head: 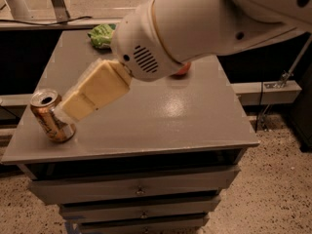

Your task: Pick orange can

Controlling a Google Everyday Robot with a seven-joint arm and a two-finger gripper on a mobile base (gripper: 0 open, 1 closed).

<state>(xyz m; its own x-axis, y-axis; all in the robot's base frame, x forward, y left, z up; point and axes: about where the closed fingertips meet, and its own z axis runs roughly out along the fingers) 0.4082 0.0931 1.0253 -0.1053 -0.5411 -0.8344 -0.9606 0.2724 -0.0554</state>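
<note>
The orange can stands upright near the front left corner of the grey cabinet top. It is orange-gold with a silver top and an open pull-tab hole. My gripper comes down from the upper right on a big white arm. Its cream-coloured fingers are still higher than the can and do not touch it yet.
A green snack bag lies at the back of the top, partly behind the arm. A red-orange round thing peeks out under the arm at the right. Drawers sit below the front edge. A speckled floor surrounds the cabinet.
</note>
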